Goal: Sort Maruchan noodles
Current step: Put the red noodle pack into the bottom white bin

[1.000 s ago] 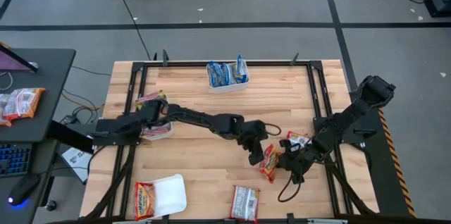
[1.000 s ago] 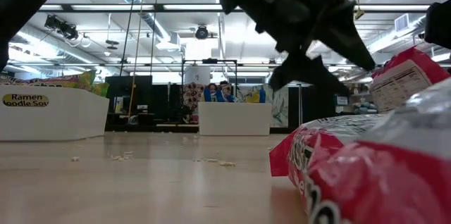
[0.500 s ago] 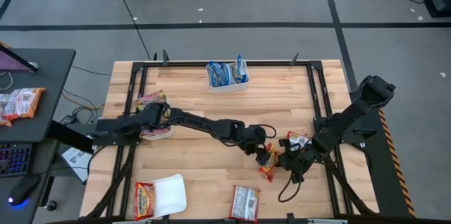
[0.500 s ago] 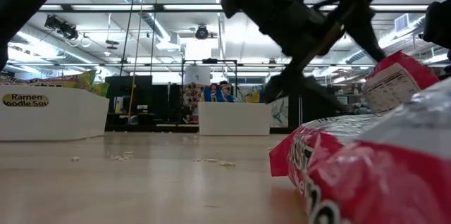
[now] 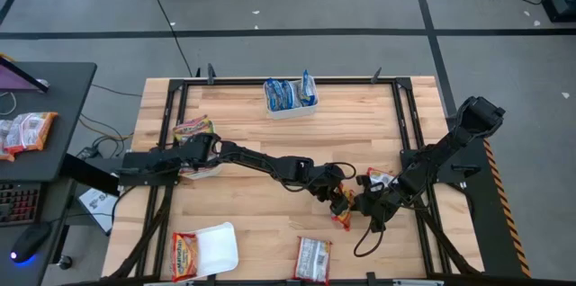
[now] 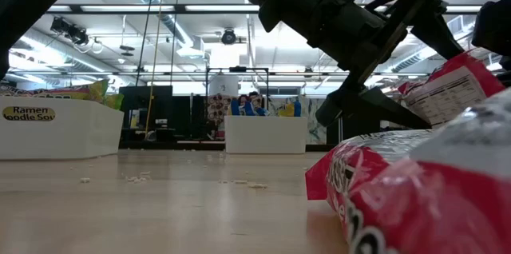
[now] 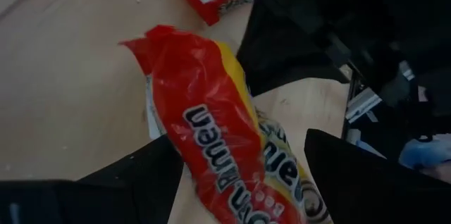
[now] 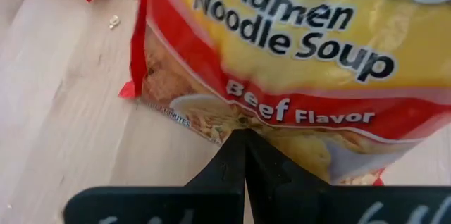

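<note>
The left end effector (image 5: pixel 340 203) stands wide around a red-yellow Maruchan packet (image 8: pixel 296 62) held off the tabletop (image 5: pixel 261 124) — its wrapper reads "Ramen Noodle Soup", "Beef Flavor". The right end effector (image 5: pixel 362 207), fingers pressed together, sits just beside it — holding the packet's edge.

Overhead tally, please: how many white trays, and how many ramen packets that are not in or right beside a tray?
White trays: 3
Packets clear of trays: 5
Total: 8
</note>
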### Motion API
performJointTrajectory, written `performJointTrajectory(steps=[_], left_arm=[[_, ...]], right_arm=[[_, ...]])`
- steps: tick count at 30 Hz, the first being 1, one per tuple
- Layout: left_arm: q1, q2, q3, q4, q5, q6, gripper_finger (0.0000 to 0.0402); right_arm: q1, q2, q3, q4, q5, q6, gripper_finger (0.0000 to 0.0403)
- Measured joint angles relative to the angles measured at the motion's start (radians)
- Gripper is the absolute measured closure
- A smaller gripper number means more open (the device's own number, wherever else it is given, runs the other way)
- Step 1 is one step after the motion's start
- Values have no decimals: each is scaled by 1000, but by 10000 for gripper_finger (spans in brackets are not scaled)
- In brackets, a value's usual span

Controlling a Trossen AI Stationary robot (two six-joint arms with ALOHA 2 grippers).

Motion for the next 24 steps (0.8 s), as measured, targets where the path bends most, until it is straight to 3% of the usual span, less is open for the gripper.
performJointTrajectory(steps=[6, 10, 19, 24], left_arm=[[-9, 0, 0, -10, -24, 2, 110], [-15, 0, 0, -12, -53, 2, 132], [-38, -6, 4, -142, -170, -15, 285], [-44, -49, -1, -216, -152, -33, 317]], right_arm=[[-13, 0, 0, 8, 0, -16, 394], [-2, -1, 0, 16, 1, -34, 377], [24, -8, 32, 23, -9, -6, 336], [63, -29, 39, 14, -11, -6, 343]])
